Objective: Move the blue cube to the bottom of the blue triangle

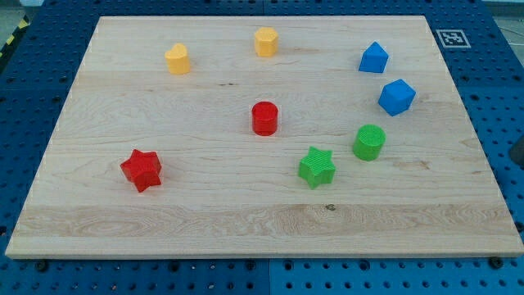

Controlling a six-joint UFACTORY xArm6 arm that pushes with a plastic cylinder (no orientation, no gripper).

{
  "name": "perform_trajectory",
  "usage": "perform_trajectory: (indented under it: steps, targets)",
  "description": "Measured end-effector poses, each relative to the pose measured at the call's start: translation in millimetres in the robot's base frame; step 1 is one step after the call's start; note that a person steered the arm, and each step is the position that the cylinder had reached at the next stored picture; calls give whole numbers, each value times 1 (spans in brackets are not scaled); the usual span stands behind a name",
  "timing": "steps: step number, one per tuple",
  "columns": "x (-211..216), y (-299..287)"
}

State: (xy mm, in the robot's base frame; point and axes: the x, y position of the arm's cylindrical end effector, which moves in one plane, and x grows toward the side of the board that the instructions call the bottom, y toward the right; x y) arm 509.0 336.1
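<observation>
The blue cube lies on the wooden board at the view's right. The blue triangle lies just above it and slightly to the left, near the board's top right. A small gap separates the two. My tip does not show in the camera view; only a dark shape at the view's far right edge shows, off the board.
The wooden board also carries a red cylinder, a red star, a green star, a green cylinder, a yellow heart and a yellow hexagon. The green cylinder sits below the blue cube.
</observation>
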Motion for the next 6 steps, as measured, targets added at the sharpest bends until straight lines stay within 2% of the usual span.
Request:
perform_trajectory:
  steps: [3,6]
  targets:
    - [-5,-46]
    - [-21,-46]
